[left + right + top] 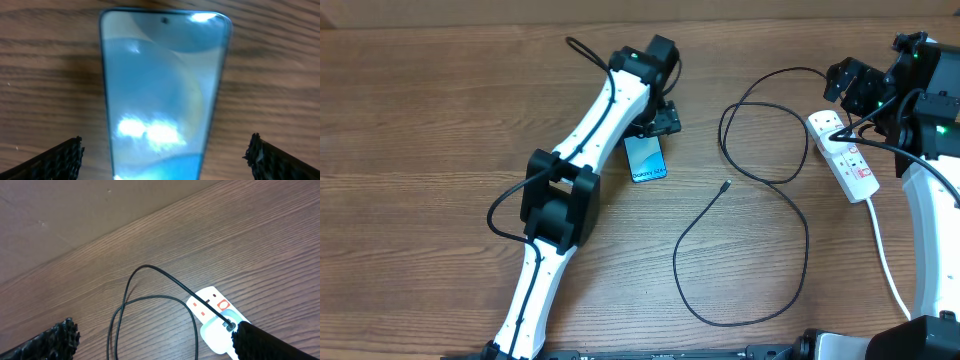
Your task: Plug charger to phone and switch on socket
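While the left gripper point(658, 122) hovers spread wide over the top of the phone point(646, 158), which lies flat and screen up on the wooden surface point(440, 100), the right gripper point(848, 85) hangs equally wide open above the far end of the white socket point(850, 160). The black charger point(760, 190) loops away from that socket, its small connector point(724, 186) lying loose between phone and socket
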Robot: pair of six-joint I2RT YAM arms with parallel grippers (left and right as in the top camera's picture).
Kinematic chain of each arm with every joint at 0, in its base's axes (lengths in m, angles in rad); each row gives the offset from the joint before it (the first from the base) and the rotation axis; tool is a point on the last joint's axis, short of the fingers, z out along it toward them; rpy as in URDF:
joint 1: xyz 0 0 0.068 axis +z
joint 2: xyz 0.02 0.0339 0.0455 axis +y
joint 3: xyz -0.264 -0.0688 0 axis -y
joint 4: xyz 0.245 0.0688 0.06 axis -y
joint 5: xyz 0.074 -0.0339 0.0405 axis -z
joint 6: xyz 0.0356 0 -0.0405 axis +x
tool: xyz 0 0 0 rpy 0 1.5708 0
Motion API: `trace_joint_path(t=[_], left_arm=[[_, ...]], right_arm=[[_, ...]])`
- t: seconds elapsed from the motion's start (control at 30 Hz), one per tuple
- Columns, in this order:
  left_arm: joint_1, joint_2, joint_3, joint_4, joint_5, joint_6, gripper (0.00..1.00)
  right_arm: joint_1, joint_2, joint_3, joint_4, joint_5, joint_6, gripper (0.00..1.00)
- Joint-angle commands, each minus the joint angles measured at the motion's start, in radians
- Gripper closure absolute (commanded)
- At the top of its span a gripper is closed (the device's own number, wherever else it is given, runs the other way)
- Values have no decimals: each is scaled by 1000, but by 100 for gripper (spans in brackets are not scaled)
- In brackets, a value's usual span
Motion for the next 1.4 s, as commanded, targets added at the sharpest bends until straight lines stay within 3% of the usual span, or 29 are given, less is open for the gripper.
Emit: trace_joint_path(t=[0.0, 0.33, 1.1, 1.23, 1.37], left_arm=[[27, 12, -2, -5, 24, 17, 0], [-5, 18, -2, 0, -55, 11, 0], [-9, 127, -19, -7, -17, 16, 0], [-7, 127, -19, -6, -17, 16, 8], [-1, 130, -19, -5, -18, 16, 7]], right_arm=[[-2, -2, 26, 4, 10, 8, 0], [-2, -2, 25, 4, 10, 8, 0], [-2, -2, 25, 4, 10, 8, 0], [-2, -2, 25, 4, 10, 8, 0], [-2, -2, 25, 4, 10, 8, 0]])
